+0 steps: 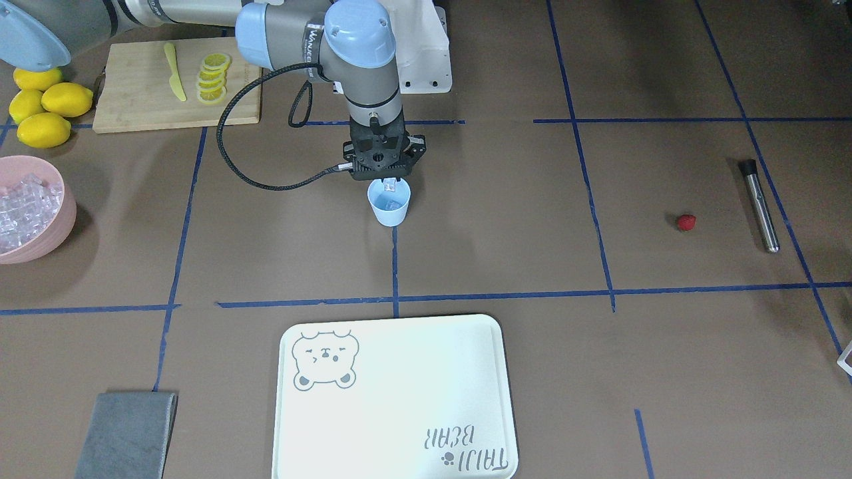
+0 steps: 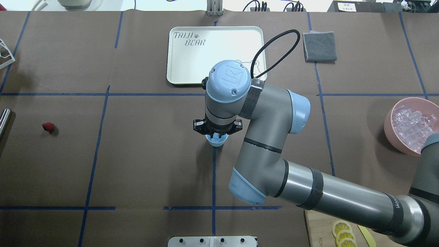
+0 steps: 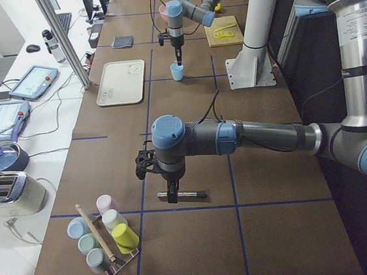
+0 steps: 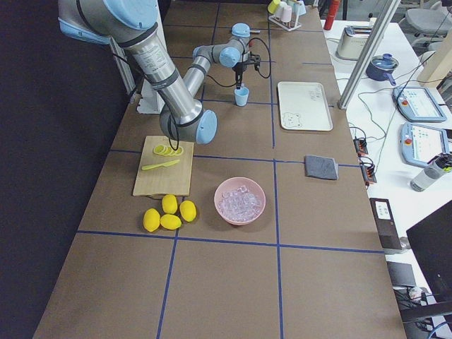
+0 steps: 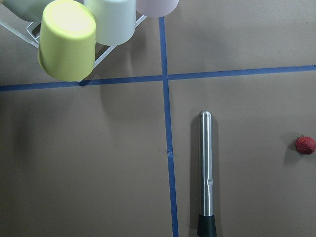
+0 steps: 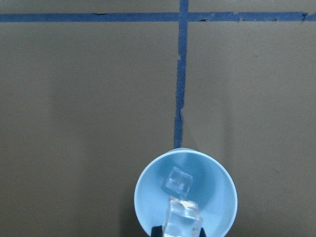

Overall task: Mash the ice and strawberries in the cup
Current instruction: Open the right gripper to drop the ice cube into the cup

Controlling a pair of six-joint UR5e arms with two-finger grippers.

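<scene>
Black right gripper (image 1: 389,181) is pinching a clear glassy ice cube (image 6: 182,219) right over the small pale blue tapered plastic cup (image 1: 389,211), which is holding another cube (image 6: 177,180). Bumpy little red strawberry (image 1: 686,221) is lying well apart, near a shiny steel rod (image 1: 761,206). Left gripper (image 3: 172,194) is hovering over that rod, can't tell if it's wide or narrow.

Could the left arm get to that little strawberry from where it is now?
Probably yes. The strawberry lies alone on bare table, right beside the metal rod that the left arm hangs over; nothing stands between.
</scene>
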